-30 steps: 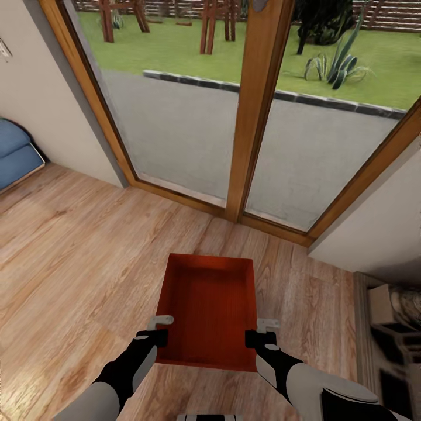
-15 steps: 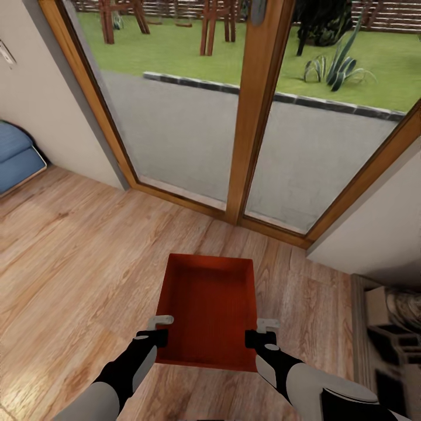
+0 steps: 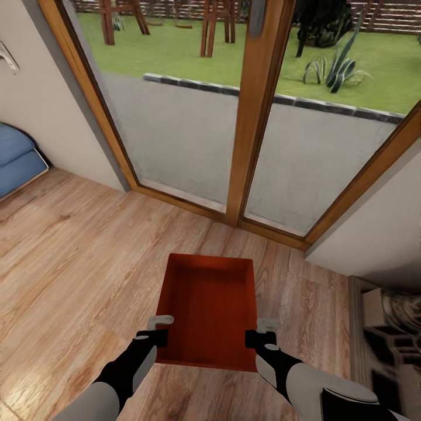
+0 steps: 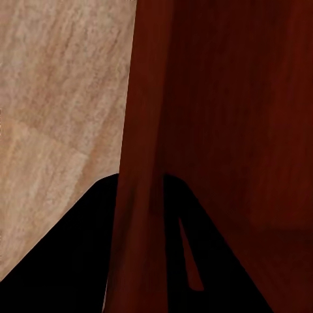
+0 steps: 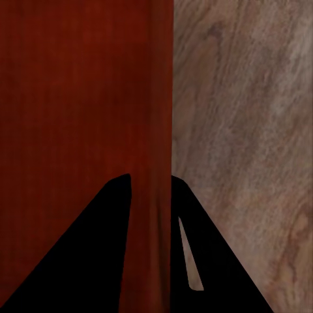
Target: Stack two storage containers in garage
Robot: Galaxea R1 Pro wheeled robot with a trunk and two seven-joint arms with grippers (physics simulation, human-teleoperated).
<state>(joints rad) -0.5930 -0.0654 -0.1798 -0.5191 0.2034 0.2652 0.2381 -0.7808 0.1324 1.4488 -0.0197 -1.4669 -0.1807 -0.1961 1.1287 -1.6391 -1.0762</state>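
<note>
The storage container (image 3: 206,310) is held above the wood-plank floor (image 3: 76,257), near the glass doors (image 3: 234,117). Left gripper (image 3: 160,328) — fingers clamped on the left wall; right gripper (image 3: 263,330) — clamped on the right wall.

Open wood floor (image 3: 76,257) at left; glass doors (image 3: 245,117) block the top, cluttered shelf (image 3: 389,327) crowds lower right

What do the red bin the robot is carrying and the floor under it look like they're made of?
The storage container looks like thin moulded plastic: uniform orange-red, matte, with fine ribbing across its bottom. The left pincer and right pincer each clamp a thin side wall. The floor looks like light wood planks, with visible grain and seams, and a faint sheen.
</note>
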